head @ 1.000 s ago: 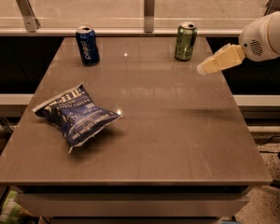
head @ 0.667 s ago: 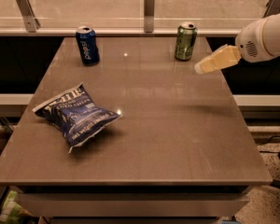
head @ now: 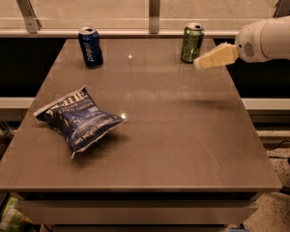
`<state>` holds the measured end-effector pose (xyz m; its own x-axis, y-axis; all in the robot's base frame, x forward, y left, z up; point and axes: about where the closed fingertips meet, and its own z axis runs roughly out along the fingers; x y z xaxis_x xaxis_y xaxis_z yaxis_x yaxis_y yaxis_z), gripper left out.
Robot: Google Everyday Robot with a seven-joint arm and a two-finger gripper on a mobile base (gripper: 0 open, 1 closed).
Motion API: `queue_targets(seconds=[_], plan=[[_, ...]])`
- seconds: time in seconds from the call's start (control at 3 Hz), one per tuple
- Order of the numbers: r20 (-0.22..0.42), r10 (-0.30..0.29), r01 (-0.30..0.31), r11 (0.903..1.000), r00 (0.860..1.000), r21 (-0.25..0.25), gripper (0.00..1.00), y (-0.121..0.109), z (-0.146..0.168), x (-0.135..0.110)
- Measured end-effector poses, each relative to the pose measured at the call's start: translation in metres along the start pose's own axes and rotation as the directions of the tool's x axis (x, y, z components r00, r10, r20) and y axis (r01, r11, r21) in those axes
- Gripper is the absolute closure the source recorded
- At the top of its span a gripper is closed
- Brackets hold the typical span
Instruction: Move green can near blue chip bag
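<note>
The gripper [head: 200, 63] hangs over the far right corner of the table [head: 183, 149], just right of the green can [head: 192, 43], which stands upright by the far edge, right of centre. Whether the gripper is spread or closed cannot be told from this side. The step looks like the approach. It should come in level at the can's mid-height and square to it, so a tip does not knock it toward the far edge and the glass barrier [head: 87, 8]. The blue chip bag [head: 79, 120] lies toward the near left corner. The diagonal between is free, and the Pepsi can [head: 91, 47] near the far left corner stands off that path.
</note>
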<state>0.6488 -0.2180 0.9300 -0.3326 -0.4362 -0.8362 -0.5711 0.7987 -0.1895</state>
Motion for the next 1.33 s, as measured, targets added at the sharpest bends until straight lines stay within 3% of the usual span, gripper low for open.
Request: queue_targets(seconds=[1.33], plan=[[0.148,0.08,-0.075,0.9963,0.986,-0.043,0.0,-0.03,0.066,-0.006]])
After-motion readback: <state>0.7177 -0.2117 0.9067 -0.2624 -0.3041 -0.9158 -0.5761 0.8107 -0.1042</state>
